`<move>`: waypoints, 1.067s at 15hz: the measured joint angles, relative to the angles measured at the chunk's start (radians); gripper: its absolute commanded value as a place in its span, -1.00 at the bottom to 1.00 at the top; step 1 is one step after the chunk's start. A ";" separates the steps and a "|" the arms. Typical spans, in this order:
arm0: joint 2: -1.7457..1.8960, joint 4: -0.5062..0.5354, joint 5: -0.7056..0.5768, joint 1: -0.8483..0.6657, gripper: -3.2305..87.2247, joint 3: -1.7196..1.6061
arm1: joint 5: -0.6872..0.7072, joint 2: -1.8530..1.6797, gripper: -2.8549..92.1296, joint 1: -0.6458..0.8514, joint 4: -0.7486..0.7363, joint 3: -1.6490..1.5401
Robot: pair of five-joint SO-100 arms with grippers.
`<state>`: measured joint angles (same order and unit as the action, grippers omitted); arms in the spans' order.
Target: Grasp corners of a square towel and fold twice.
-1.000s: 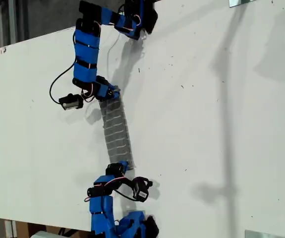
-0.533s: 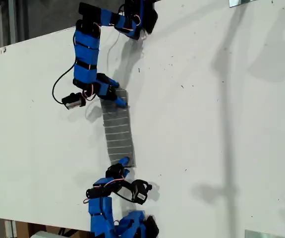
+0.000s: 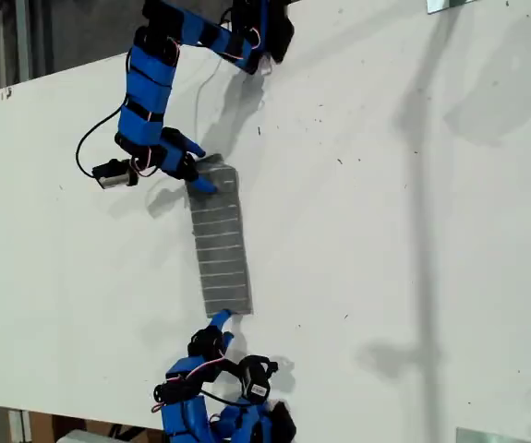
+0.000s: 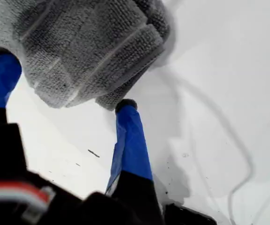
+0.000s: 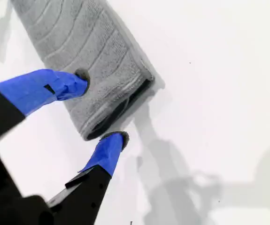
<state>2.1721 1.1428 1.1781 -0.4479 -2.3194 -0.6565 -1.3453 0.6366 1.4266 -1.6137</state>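
Now the towel (image 3: pixel 221 242) lies flat on the white tabletop (image 3: pixel 385 231) as a long narrow folded strip — dark grey w/ thin pale stripes across it, running from the upper arm's tool down toward the lower arm's tool in the exterior view. Layered edges show at both short ends, so it's folded over itself.

First wrist view: the towel end (image 4: pixel 85 49) is bunched just past the tips, one blue finger (image 4: pixel 132 136) w/ its tip touching the cloth edge, the other finger (image 4: pixel 1 77) at the far side of the bunch. My first tool (image 4: pixel 64 82) is spread, jaws apart around that end, nothing pinched.

Second wrist view: the other short end (image 5: pixel 102 89) shows a stacked fold w/ a dark gap between layers. One finger (image 5: pixel 55 86) has its tip above the cloth, the other (image 5: pixel 107 150) hovers above the tabletop just beside the folded edge. My second tool (image 5: pixel 102 105) is spread too — straddling the corner, not clamped.

Exterior view: upper arm's tool (image 3: pixel 191 166) sits at the strip's upper end, lower arm's tool (image 3: pixel 219 321) just below its lower end. Can't match arms to wrist views w/ certainty. Faint shadows cross the tabletop toward the exterior view's right.
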 measured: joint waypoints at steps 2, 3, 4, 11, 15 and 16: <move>0.091 -0.071 -0.017 -0.101 -0.47 -0.155 | 0.029 0.110 -0.07 0.069 -0.025 0.048; 0.146 -0.091 -0.020 -0.158 -0.47 -0.230 | 0.037 0.183 -0.03 0.094 -0.040 0.078; 0.187 -0.097 -0.025 -0.193 -0.48 -0.281 | 0.041 0.236 -0.12 0.114 -0.049 0.107; 0.213 -0.198 -0.080 -0.347 -0.48 -0.399 | -0.006 0.170 -0.94 0.221 -0.152 -0.058; 0.195 -0.221 -0.084 -0.383 -0.49 -0.403 | -0.052 -0.081 -0.94 0.293 -0.262 -0.390; 0.195 -0.221 -0.087 -0.383 -0.49 -0.403 | -0.074 -0.153 -0.94 0.295 -0.255 -0.446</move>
<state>2.3669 0.9219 1.0907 -0.8314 -2.7228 -0.7302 -1.4987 0.9311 1.1720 -2.0601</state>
